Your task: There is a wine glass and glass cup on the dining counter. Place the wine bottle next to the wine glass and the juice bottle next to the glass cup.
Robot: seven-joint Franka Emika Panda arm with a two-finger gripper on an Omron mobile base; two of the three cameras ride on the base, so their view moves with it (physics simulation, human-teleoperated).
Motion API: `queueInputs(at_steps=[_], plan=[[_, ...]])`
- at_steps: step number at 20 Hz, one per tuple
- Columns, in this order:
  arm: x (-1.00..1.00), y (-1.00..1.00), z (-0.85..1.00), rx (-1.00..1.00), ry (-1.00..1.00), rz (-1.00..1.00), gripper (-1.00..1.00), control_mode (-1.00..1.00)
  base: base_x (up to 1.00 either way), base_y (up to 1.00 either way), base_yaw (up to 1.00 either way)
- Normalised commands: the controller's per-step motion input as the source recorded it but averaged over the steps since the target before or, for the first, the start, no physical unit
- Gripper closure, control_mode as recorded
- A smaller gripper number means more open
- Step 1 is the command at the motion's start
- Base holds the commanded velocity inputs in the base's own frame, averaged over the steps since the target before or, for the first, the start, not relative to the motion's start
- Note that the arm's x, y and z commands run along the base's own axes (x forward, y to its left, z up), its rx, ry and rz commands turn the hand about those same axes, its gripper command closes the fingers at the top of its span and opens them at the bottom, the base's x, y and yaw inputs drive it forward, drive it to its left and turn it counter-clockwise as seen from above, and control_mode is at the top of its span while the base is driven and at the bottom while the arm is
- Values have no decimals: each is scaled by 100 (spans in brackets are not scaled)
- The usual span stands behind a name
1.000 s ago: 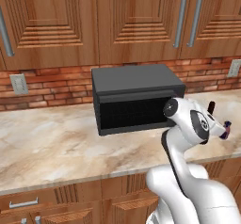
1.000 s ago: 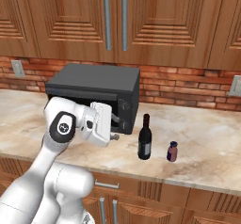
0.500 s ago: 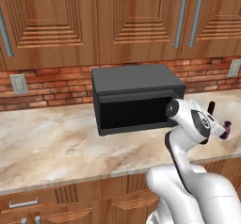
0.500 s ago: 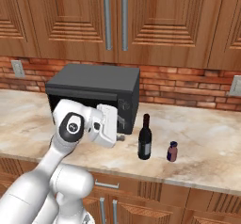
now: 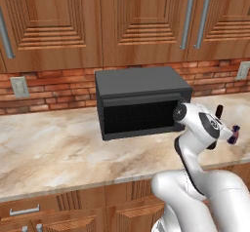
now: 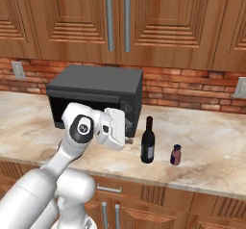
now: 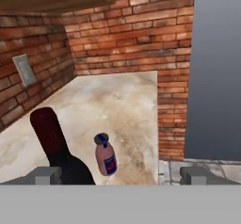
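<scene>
Microwave (image 6: 96, 95): black box standing on the wall counter (image 6: 211, 151), against the brick backsplash (image 6: 192, 91) and below the wooden wall cabinets (image 6: 144, 21).
Arm: white, raised in front of the microwave, with the hand directed toward the bottles on its right in the right base view.
Gripper (image 6: 128, 132): level with the microwave's right front corner, just left of the wine bottle and apart from it. In the hand view the two fingertips (image 7: 43, 175) stand wide apart with nothing between them, so the pincer is open and empty.
Wine bottle (image 6: 148, 142): dark, upright on the wall counter, just right of the microwave; its red-capped neck sits low left in the hand view.
Juice bottle (image 6: 176, 155): small, purple, upright on the same counter, just right of the wine bottle and not touching it.
Wall outlet (image 6: 240, 87): on the brick at far right.
</scene>
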Motion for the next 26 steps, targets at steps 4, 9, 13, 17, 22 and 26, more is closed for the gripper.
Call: queueInputs(at_steps=[4,9,13,17,22,26], plan=[[19,-16,-13,0,4,0,-100,-100,0,0,0],[17,-14,-17,0,5,0,-100,-100,0,0,0],[15,-14,-15,0,1,0,-100,-100,0,0,0],[18,-12,-16,0,0,0,-100,-100,0,0,0],[21,-5,-15,0,0,0,-100,-100,0,0,0],[22,0,-11,0,1,0,-100,-100,0,0,0]])
